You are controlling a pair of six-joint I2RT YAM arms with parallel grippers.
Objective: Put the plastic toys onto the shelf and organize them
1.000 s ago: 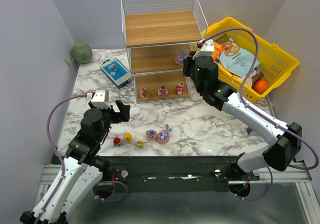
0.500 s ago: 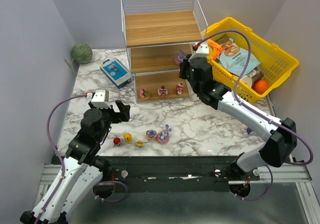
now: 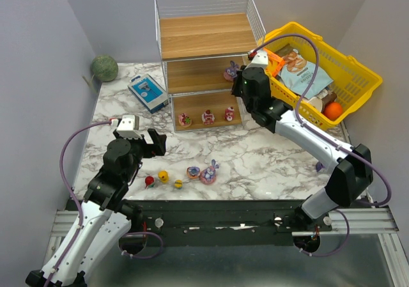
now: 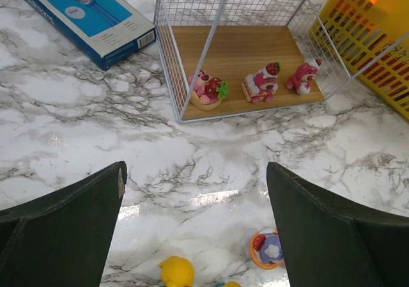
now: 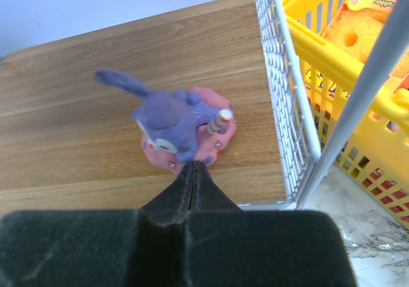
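since a second ago the right arm [image 3: 300,133] has swung in toward the shelf [image 3: 204,38] and the right gripper [image 5: 193,167] has pinched fully shut on nothing, tips right at the near edge of the purple bunny-eared toy [image 5: 179,124] on the middle board; the left gripper [image 4: 195,172] stays spread wide and empty. from above the right fingers hide behind the wrist, and the loose toys [image 4: 176,271] under the left gripper are cut by its view's edge. the bunny sits on a round pink base; three pink-red toys [image 4: 259,82] line the bottom board ahead of the left gripper.

Purple-and-pink bunny toy [image 5: 182,127]; yellow basket [image 5: 300,4]; grey-veined white marble table [image 3: 255,160].
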